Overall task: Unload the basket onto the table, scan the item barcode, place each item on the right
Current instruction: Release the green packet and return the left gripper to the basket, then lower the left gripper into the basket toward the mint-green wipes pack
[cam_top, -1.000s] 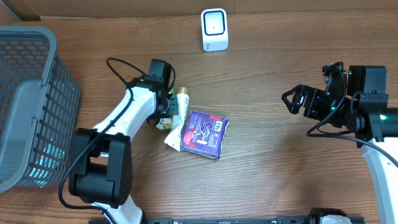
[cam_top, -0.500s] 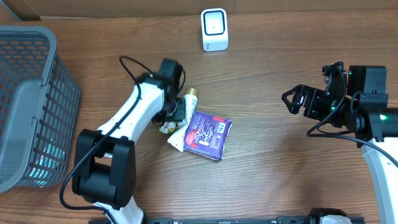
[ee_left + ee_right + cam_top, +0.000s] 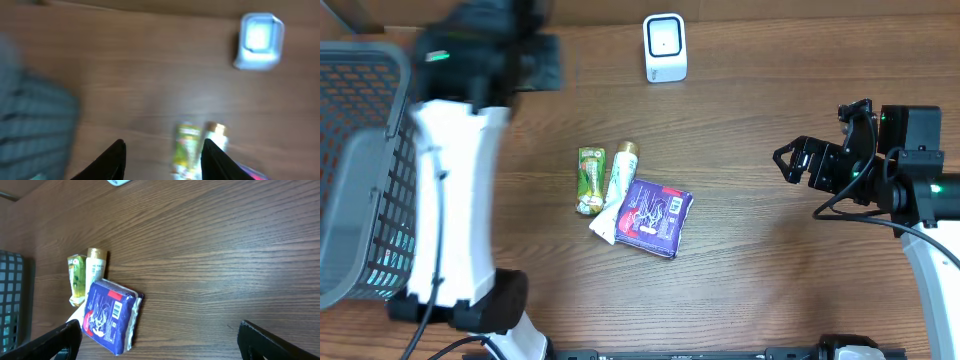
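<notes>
Cluster of three items lies mid-table, a little left of centre. The purple packet (image 3: 652,216) is on the right of it, the white tube (image 3: 617,190) touches its left edge, and the green sachet (image 3: 590,180) sits just beside the tube. The scanner (image 3: 665,47) stands at the far edge, well apart from them. The basket (image 3: 370,160) is at far left.

Left gripper (image 3: 164,145): blurred in its wrist view, fingers partly spread, nothing between them, table and sachet showing through the gap. Right gripper (image 3: 160,325): spread wide, empty, hanging over bare wood well to the right of the cluster.

I take the packet as the likeliest target, because its barcode patch (image 3: 116,311) faces up near one corner.

Handling, my read:
- Looks like a soft, pillowy film pack. Probably light, and it will dent under pressure.
- Glossy wrap, so I expect it to slip in a loose pinch.
- It lies flat, so I would come at it across the narrow width, pinching both long edges near the middle.
- Keep the fingers off the barcode corner.
- The tube touching its left edge may drag along as the packet lifts.
</notes>
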`<state>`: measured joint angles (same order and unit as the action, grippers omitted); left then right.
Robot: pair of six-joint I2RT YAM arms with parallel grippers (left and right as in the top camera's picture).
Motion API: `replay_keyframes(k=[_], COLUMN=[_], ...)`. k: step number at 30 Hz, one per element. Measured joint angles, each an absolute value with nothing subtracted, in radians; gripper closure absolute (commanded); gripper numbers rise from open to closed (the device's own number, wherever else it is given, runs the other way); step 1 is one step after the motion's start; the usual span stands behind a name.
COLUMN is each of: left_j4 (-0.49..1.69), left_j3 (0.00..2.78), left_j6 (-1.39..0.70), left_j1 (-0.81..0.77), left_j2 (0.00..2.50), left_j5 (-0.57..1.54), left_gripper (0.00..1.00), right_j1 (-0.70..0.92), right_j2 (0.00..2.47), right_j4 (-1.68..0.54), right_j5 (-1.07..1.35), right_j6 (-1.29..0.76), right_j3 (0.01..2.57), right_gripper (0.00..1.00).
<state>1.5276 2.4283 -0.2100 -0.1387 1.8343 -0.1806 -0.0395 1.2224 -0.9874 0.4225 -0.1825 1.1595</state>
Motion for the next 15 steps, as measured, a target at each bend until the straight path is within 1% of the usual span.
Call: replay_keyframes(k=[2, 6, 8, 9, 10, 15], left_j4=[1.578, 1.68, 1.684, 1.683, 1.678, 1.65], left_j3=[2.506, 2.567, 2.566, 2.566, 2.566, 2.566], left_j6=[-0.214, -0.261, -0.278, -0.281, -0.291, -0.329], left_j1=[-0.057, 0.182, 0.301, 0.332, 0.421, 0.661], left_j2=[1.827, 1.807, 1.805, 1.805, 1.805, 1.808], left_j5=[-0.199, -0.215, -0.202, -0.201, -0.18, -0.094], left_gripper=[0.62, 0.64, 0.64, 0.64, 0.64, 0.61], right_j1=[-0.039, -0.039, -0.039, -0.039, -0.039, -0.039], right_j2=[1.222, 1.222, 1.222, 1.222, 1.222, 1.222], right_j4=[-0.987, -0.987, -0.987, -0.987, -0.987, -0.987], right_j5=[0.422, 0.422, 0.422, 0.422, 0.422, 0.422], right_j6=[-0.183, -0.183, -0.183, -0.183, -0.183, -0.183], right_j3=[1.159, 1.159, 1.159, 1.159, 1.159, 1.159], right_gripper=[0.0, 0.0, 0.0, 0.0, 0.0, 0.0])
